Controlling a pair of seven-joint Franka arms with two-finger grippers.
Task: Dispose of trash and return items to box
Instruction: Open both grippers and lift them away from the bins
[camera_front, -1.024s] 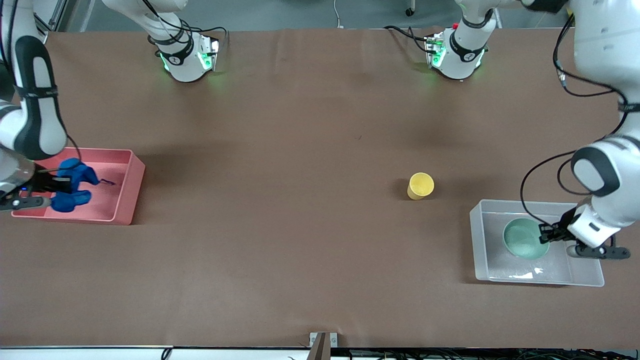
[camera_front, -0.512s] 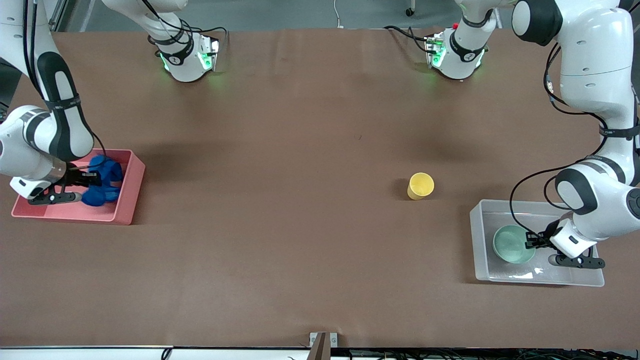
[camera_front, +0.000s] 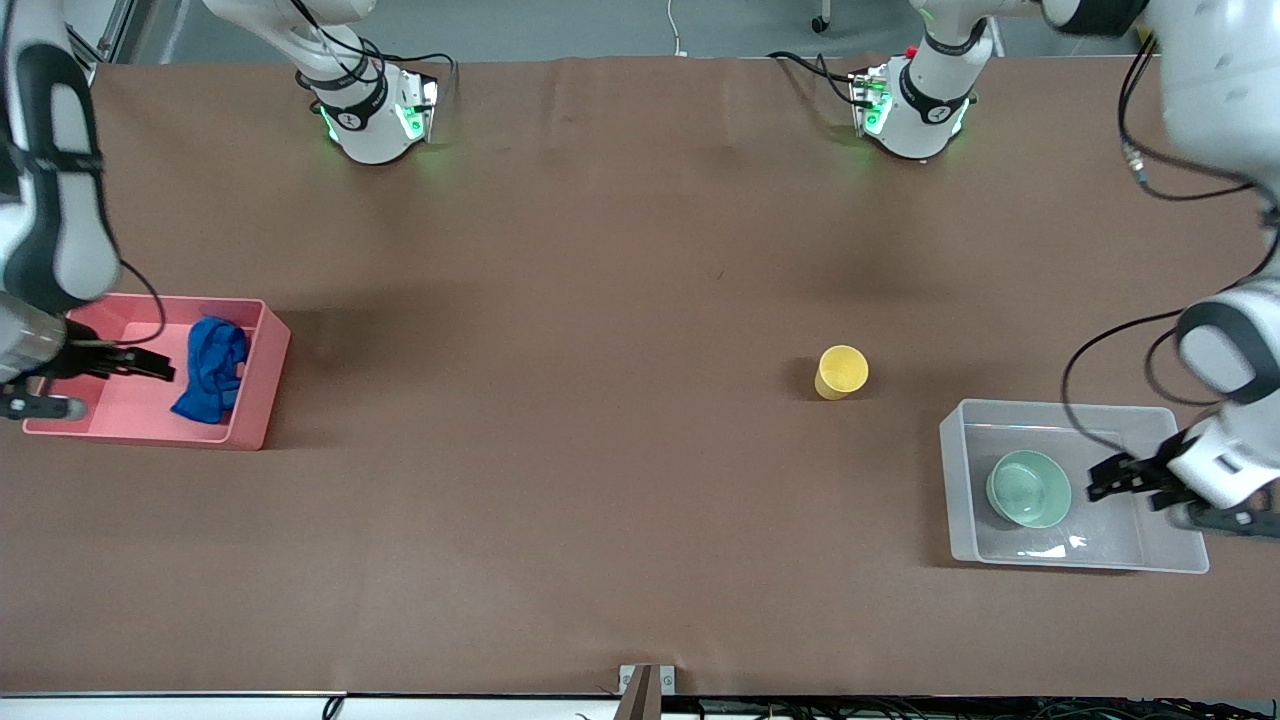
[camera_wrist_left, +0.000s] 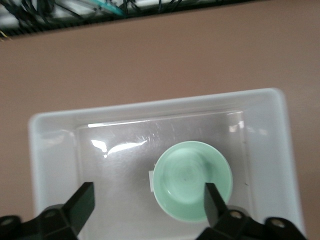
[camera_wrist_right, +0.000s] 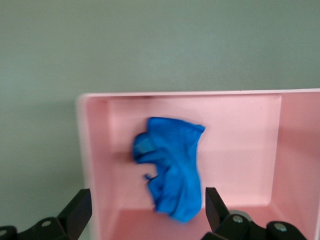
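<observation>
The blue cloth (camera_front: 211, 369) lies loose in the pink bin (camera_front: 258, 385), also in the right wrist view (camera_wrist_right: 171, 165). My right gripper (camera_front: 150, 366) is open and empty over the pink bin (camera_wrist_right: 95, 160), beside the cloth. The mint-green bowl (camera_front: 1028, 488) sits upright in the clear box (camera_front: 955, 480), also in the left wrist view (camera_wrist_left: 192, 179). My left gripper (camera_front: 1108, 478) is open and empty over the clear box (camera_wrist_left: 50, 150), beside the bowl. The yellow cup (camera_front: 841, 372) stands on the table between the bins, nearer the clear box.
The brown table (camera_front: 600, 400) runs between the two bins. The arm bases (camera_front: 375, 110) stand along its farthest edge. A small metal bracket (camera_front: 646, 685) sits at the edge nearest the front camera.
My right gripper let go of the blue cloth, which now lies in the pink bin, and drew back. My left gripper released the bowl in the clear box and pulled away from it.
</observation>
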